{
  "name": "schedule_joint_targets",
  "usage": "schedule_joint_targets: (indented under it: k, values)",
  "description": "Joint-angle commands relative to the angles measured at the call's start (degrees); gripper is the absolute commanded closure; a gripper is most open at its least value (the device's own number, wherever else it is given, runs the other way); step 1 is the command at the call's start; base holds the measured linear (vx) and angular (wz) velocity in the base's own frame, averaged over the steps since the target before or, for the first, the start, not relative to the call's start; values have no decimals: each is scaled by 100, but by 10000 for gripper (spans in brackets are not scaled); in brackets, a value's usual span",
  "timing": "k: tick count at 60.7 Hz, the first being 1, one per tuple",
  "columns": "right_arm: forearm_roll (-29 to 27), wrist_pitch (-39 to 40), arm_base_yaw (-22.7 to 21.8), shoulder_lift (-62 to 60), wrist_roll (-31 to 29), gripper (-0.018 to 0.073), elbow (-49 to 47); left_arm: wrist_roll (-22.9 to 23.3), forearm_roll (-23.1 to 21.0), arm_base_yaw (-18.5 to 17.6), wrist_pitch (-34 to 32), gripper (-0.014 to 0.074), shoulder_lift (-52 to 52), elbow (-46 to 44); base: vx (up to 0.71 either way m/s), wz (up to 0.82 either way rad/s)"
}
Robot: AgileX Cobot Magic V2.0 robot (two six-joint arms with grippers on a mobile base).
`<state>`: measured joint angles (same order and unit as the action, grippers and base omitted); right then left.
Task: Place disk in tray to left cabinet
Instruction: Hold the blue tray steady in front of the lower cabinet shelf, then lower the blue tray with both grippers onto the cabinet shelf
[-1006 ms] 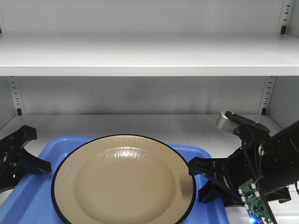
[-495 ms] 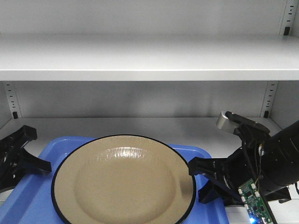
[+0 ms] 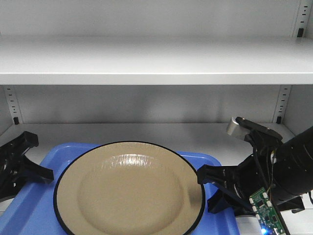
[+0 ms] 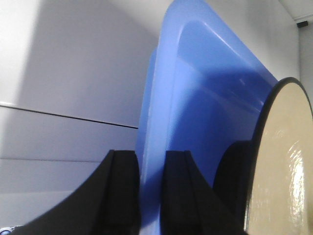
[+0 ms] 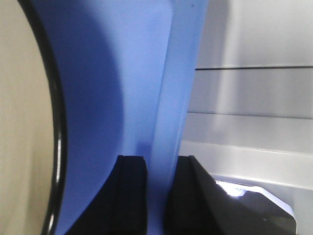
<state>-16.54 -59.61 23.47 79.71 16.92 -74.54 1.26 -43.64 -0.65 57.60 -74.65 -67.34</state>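
Note:
The tan disk (image 3: 129, 191) with its black rim lies flat in the blue tray (image 3: 58, 152). The tray is held level at the front of the left cabinet's lower shelf (image 3: 146, 129); whether it rests on the shelf I cannot tell. My left gripper (image 3: 36, 159) is shut on the tray's left rim. The right gripper (image 3: 208, 190) is shut on the right rim. In the left wrist view the fingers clamp the tray (image 4: 195, 88) edge beside the disk (image 4: 286, 161). The right wrist view shows the same grip on the tray (image 5: 142, 73), with the disk (image 5: 22, 122) at left.
An upper white shelf (image 3: 156, 61) spans the cabinet above the tray. Slotted side rails with black pegs stand at the back left (image 3: 14, 105) and back right (image 3: 279, 105). A green circuit board (image 3: 266, 208) and cables hang on the right arm.
Over the last second the upper shelf has stayed in place in the front view. The tray, disk and both grippers keep their places in the view, and both grips are unchanged.

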Motion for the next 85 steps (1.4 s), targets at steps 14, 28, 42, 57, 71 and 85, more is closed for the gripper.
schedule_joint_targets:
  k: [14,28,42,57,71,85]
  values:
    - [-1192,726,178,-167,-97,564,-250,117,-1645,-202,259,596,214,-192,0,0]
    - [-883,1294,163,-162,-97,564,-250,117,-1492,-202,-149,596,67,-192,0,0]
    - [-624,1647,163,183,-97,564,-250,79,-1545,-202,-325,596,-238,-192,0,0]
    - [-605,2637,163,669,-97,564,-250,-370,-1546,-280,-1026,596,-535,-192,0,0]
    - [-599,3472,163,1070,-97,560,-250,-817,-1546,-467,-1453,596,-827,-192,0,0]
    - [-605,4197,163,1373,-97,539,-250,-846,-1679,-502,-2097,596,-999,-192,0,0]
